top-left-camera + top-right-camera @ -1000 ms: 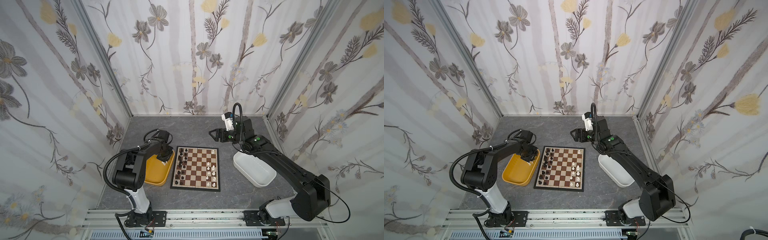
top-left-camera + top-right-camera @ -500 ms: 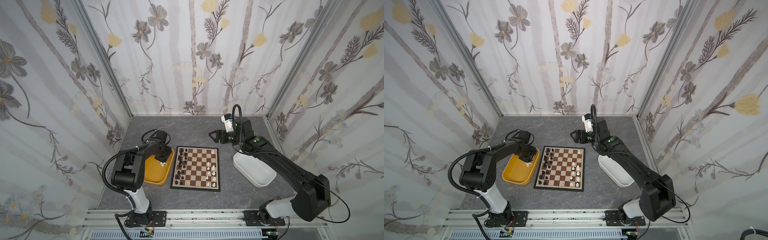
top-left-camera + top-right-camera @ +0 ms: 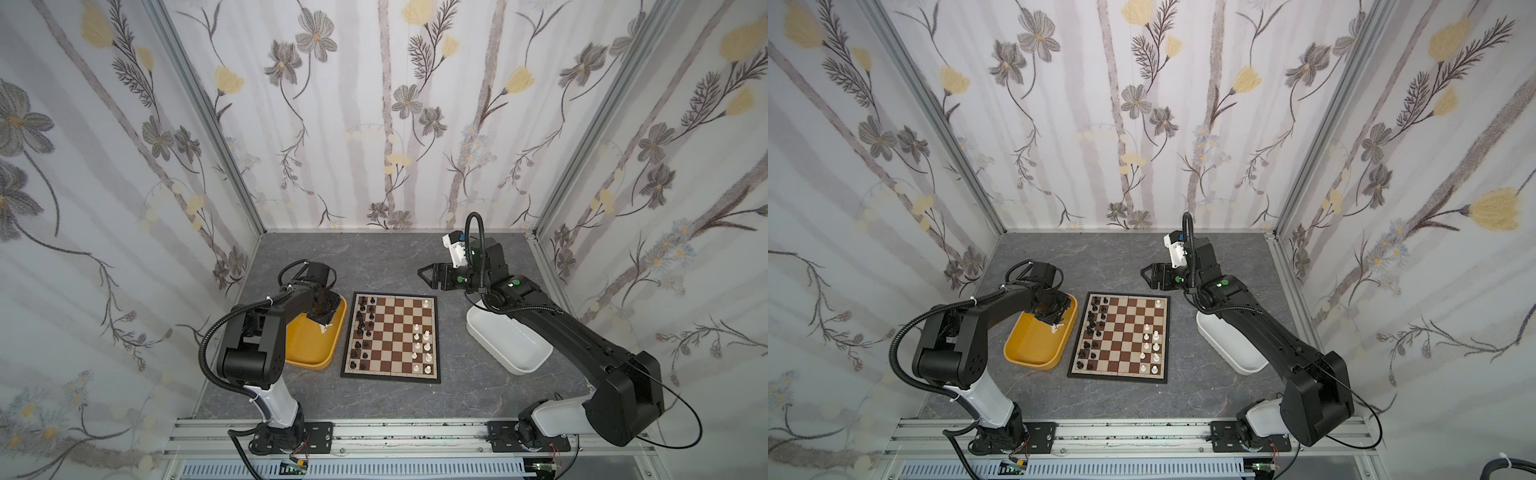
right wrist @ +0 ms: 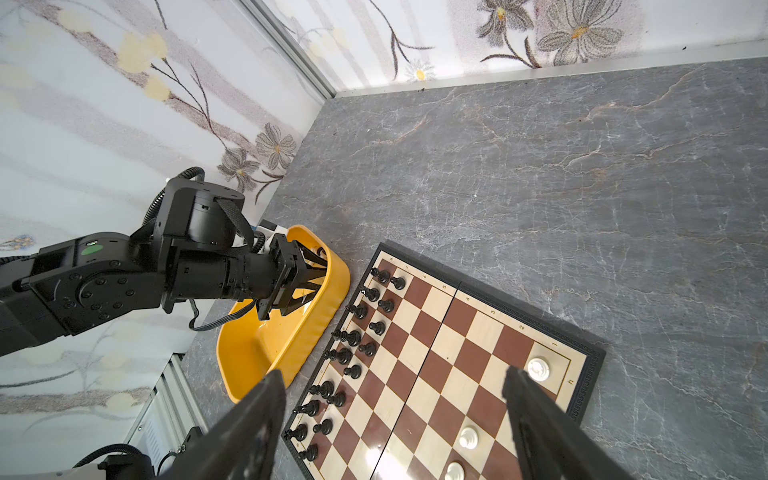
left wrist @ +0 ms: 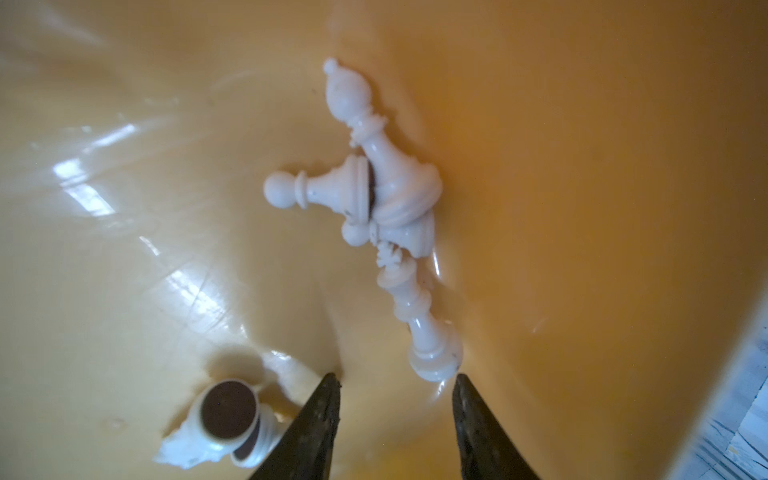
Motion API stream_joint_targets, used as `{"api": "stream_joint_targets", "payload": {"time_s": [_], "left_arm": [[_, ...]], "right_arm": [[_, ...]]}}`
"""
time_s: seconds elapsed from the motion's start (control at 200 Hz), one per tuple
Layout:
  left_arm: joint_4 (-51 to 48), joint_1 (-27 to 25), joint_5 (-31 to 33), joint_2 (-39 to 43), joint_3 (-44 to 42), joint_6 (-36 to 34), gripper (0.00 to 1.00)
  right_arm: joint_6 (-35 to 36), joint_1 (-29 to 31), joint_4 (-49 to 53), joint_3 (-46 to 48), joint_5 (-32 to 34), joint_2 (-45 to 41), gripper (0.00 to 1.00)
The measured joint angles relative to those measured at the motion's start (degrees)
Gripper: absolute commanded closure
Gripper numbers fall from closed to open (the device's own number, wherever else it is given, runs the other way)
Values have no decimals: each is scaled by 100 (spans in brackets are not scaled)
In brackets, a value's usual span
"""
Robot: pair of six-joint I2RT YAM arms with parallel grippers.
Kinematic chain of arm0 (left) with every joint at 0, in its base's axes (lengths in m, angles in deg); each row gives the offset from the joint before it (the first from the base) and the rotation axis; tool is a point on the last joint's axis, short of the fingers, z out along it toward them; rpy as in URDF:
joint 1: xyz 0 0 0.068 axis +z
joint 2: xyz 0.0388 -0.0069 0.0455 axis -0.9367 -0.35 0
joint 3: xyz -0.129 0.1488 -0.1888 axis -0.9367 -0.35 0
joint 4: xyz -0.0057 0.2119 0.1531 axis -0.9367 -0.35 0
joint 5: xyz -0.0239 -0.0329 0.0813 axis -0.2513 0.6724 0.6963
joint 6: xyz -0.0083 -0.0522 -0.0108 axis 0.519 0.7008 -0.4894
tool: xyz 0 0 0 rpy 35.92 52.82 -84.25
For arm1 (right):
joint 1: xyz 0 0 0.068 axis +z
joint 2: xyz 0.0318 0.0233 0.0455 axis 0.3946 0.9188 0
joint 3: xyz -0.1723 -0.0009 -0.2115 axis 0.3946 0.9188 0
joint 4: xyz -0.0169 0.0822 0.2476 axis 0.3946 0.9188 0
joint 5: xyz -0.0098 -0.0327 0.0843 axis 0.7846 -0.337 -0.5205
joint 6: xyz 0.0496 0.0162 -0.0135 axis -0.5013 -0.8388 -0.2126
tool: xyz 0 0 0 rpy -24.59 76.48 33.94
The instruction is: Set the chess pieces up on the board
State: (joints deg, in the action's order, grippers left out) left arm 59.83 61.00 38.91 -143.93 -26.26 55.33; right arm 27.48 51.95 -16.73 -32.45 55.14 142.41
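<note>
Left wrist | my left tool [image 5: 395, 419] is hovering half-open, empty | crowned white piece [image 5: 419, 320] is lying just ahead, base toward me, along yellow tub [image 5: 582, 187] wall

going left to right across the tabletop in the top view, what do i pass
yellow tub → black chess pieces → bare middle of the board → white chess pieces → white tub
</note>
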Motion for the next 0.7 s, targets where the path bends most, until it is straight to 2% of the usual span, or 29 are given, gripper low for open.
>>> {"api": "stream_joint_targets", "payload": {"time_s": [0.25, 0.699], "left_arm": [[87, 20, 31, -2, -59, 83, 59], [291, 74, 55, 76, -101, 105, 56]], "right_arm": [[-39, 2, -22, 13, -20, 0, 18], [-42, 4, -151, 118, -50, 0, 18]]}}
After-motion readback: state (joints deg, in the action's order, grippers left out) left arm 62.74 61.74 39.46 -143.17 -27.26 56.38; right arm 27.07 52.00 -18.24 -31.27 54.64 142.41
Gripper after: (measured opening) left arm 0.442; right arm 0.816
